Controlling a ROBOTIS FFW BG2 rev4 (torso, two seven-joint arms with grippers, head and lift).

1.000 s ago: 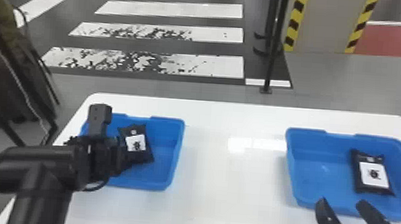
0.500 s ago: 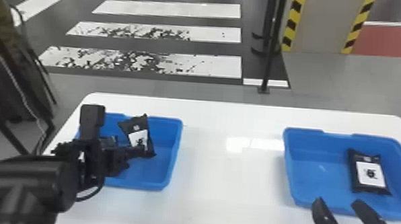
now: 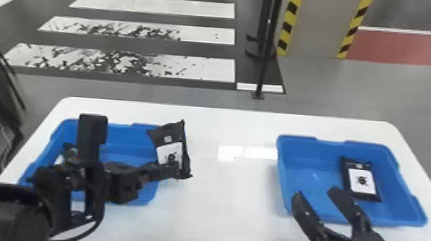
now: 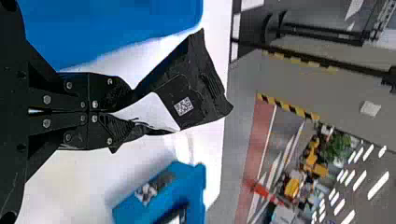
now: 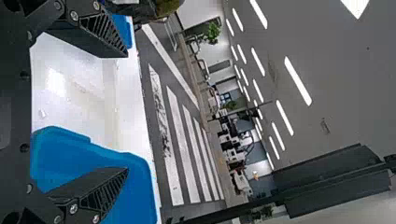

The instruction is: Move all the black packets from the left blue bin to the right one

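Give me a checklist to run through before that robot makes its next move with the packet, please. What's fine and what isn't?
1. Black packet gripped: ok, the left gripper's fingers are closed on one end.
2. Packet raised above the left blue bin's floor: ok, it is held up at the bin's right side.
3. Room in the right blue bin: ok, its one visible packet lies toward the right.
4. Right gripper out of the way: not ok, perhaps; its open fingers hover by that bin's near side.
5. Left bin emptied: cannot tell, the left arm covers much of it.
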